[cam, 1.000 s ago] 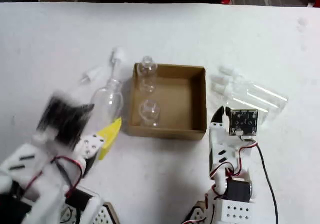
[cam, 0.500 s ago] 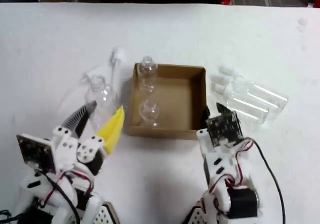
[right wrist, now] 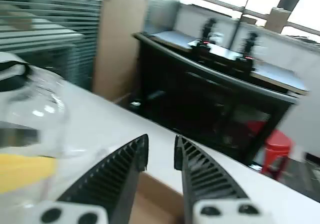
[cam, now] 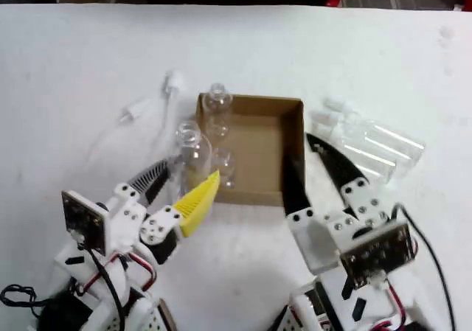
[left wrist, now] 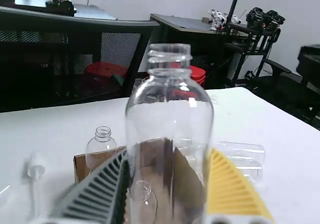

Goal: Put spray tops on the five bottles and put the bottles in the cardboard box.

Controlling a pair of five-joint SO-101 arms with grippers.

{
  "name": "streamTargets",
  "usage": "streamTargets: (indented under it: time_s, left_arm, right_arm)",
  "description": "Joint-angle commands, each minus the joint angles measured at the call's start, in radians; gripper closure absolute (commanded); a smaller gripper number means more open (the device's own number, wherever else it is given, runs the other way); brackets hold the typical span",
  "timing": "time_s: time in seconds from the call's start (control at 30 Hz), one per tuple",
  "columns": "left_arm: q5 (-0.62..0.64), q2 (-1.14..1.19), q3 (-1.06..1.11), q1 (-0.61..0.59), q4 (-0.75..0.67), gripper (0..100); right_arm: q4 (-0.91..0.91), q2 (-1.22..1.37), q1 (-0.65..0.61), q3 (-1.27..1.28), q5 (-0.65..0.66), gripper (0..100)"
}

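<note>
Left tool (cam: 186,176) grips one bottle (cam: 190,148); two bottles (cam: 217,117) occupy the cardboard box (cam: 264,143).

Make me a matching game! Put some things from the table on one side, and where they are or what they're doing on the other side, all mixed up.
Things
1. clear bottle
2. spray tops
3. cardboard box
4. right gripper

Places and states
A. open, holding nothing
B. upright, no top on, held in the left gripper
C. lying on the table, beside the box
D. has two open bottles inside

Pairs: 1-B, 2-C, 3-D, 4-A
</note>
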Motion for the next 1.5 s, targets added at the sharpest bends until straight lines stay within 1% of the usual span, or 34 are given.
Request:
streamTargets:
  time_s: [0.0, 0.07, 0.13, 0.23, 0.33, 0.4, 0.57, 0.7, 1.27, 1.47]
  left_arm:
    - [-0.034, -0.002, -0.006, 0.025, -0.014, 98]
    - [-0.034, -0.002, -0.005, 0.025, -0.012, 98]
    - [-0.034, -0.002, 0.005, 0.028, -0.012, 98]
    - [-0.034, -0.002, 0.029, 0.03, -0.018, 98]
    - [-0.034, -0.002, 0.037, 0.031, -0.018, 98]
    - [-0.034, -0.002, 0.035, 0.031, -0.018, 98]
    - [-0.034, -0.002, 0.037, 0.027, -0.018, 98]
    - [-0.034, -0.002, 0.037, 0.027, -0.018, 98]
    - [-0.034, -0.002, 0.038, 0.033, -0.02, 98]
    - [-0.032, -0.001, 0.038, 0.035, -0.041, 98]
  right_arm:
    - [0.17, 0.285, -0.206, -0.342, -0.012, 92.6]
    - [0.229, 0.384, -0.291, -0.476, -0.012, 92.4]
    - [0.268, 0.467, -0.331, -0.592, -0.014, 92.4]
    - [0.28, 0.578, -0.334, -0.689, -0.103, 91.2]
    - [0.275, 0.685, -0.334, -0.71, -0.183, 83.3]
    - [0.269, 0.756, -0.337, -0.724, -0.203, 79.6]
    - [0.312, 0.868, -0.34, -0.786, -0.21, 79.4]
    - [0.343, 0.889, -0.374, -0.801, -0.253, 79.4]
    - [0.387, 0.9, -0.375, -0.761, -0.261, 79.6]
    - [0.372, 0.901, -0.378, -0.726, -0.252, 87.9]
